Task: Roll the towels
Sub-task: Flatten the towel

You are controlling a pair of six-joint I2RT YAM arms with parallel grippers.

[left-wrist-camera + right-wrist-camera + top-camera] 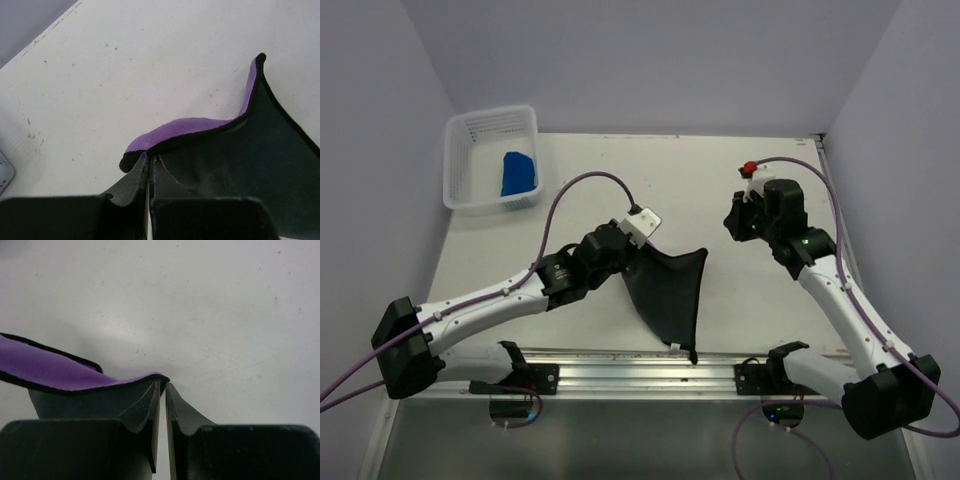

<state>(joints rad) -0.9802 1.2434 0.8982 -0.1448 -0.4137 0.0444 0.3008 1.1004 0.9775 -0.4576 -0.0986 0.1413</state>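
One towel (665,290), dark on one face and purple on the other (185,130), hangs in the air near the table's front edge, with one corner hanging over the edge. My left gripper (632,240) is shut on its upper left corner (151,157), which is raised off the table. My right gripper (730,230) is shut, and its tips (163,384) are empty, close to the towel's (45,370) right corner. A bright blue towel (518,173) lies bunched in the basket.
A white mesh basket (490,112) stands at the table's far left corner. A metal rail (640,372) runs along the near edge between the arm bases. Walls close in on both sides of the table.
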